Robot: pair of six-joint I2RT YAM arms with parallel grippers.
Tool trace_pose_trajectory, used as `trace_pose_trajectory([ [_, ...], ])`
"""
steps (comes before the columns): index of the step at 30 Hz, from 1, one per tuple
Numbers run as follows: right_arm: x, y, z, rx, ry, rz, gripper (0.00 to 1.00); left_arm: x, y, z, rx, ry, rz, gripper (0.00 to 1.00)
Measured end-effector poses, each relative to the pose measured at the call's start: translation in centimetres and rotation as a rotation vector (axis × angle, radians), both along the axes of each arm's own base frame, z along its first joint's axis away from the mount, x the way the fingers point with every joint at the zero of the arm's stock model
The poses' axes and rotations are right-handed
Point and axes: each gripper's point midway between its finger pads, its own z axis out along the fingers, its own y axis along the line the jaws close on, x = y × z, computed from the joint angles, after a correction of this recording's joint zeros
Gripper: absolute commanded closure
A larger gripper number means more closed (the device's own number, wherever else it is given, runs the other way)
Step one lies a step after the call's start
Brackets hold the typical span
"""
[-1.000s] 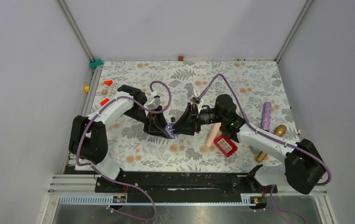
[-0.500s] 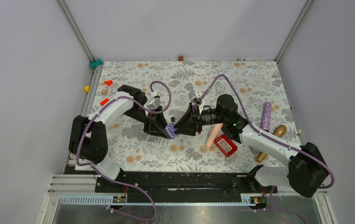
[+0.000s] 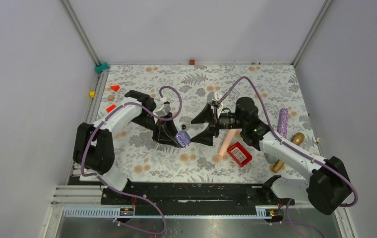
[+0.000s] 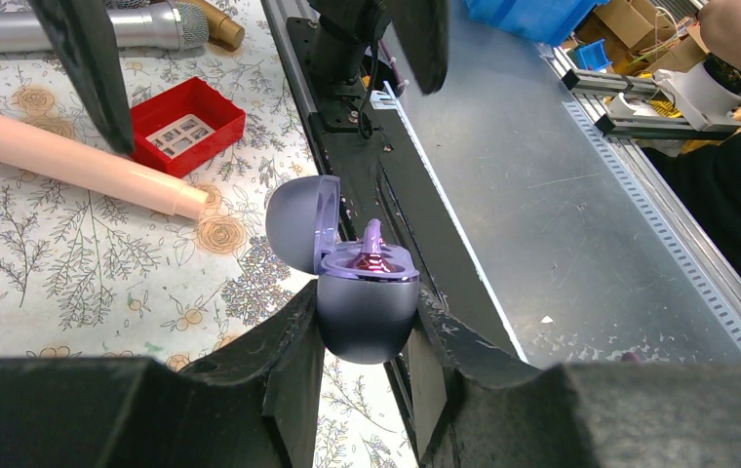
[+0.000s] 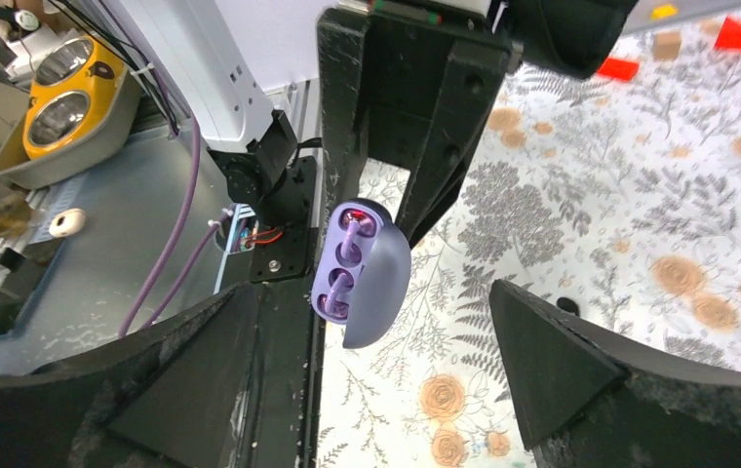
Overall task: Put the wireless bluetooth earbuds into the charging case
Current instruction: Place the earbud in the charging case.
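The charging case (image 4: 367,312) is a lavender oval pod with its lid (image 4: 298,222) hinged open. My left gripper (image 4: 367,317) is shut on its lower half and holds it well above the floral table. The wireless bluetooth earbuds are purple here. One (image 4: 373,255) sits in a well with its stem up. In the right wrist view both wells are filled by earbuds (image 5: 345,261). My right gripper (image 3: 199,128) stands wide open just right of the case (image 3: 183,139), touching nothing. The case (image 5: 367,273) hangs between and beyond its fingertips.
A pink cylinder (image 3: 226,140) and a red tray (image 3: 239,153) lie right of the grippers. Farther right are a glittery purple microphone (image 3: 282,124) and a gold object (image 3: 297,139). Red blocks (image 3: 114,88) lie at the far left. A tiny black object (image 5: 566,305) rests on the cloth.
My right gripper was nearly closed at the case; it has opened wide and drawn back to the right. The left gripper and case have stayed put.
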Motion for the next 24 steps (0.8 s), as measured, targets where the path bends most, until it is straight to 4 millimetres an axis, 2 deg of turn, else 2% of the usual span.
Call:
trace_pose_trajectory([
  [4, 0.1, 0.2, -1.3, -0.033, 0.033, 0.010, 0.00, 0.0, 0.0, 0.0, 0.000, 0.000, 0.000, 1.00],
  [15, -0.1, 0.7, -3.4, -0.072, 0.125, 0.061, 0.01, 0.0, 0.0, 0.0, 0.000, 0.000, 0.000, 1.00],
  [21, -0.7, 0.7, -3.1, -0.061, 0.144, 0.092, 0.01, 0.0, 0.0, 0.0, 0.000, 0.000, 0.000, 1.00],
  [24, -1.7, 0.7, -2.4, -0.041, 0.163, 0.147, 0.01, 0.0, 0.0, 0.0, 0.000, 0.000, 0.000, 1.00],
])
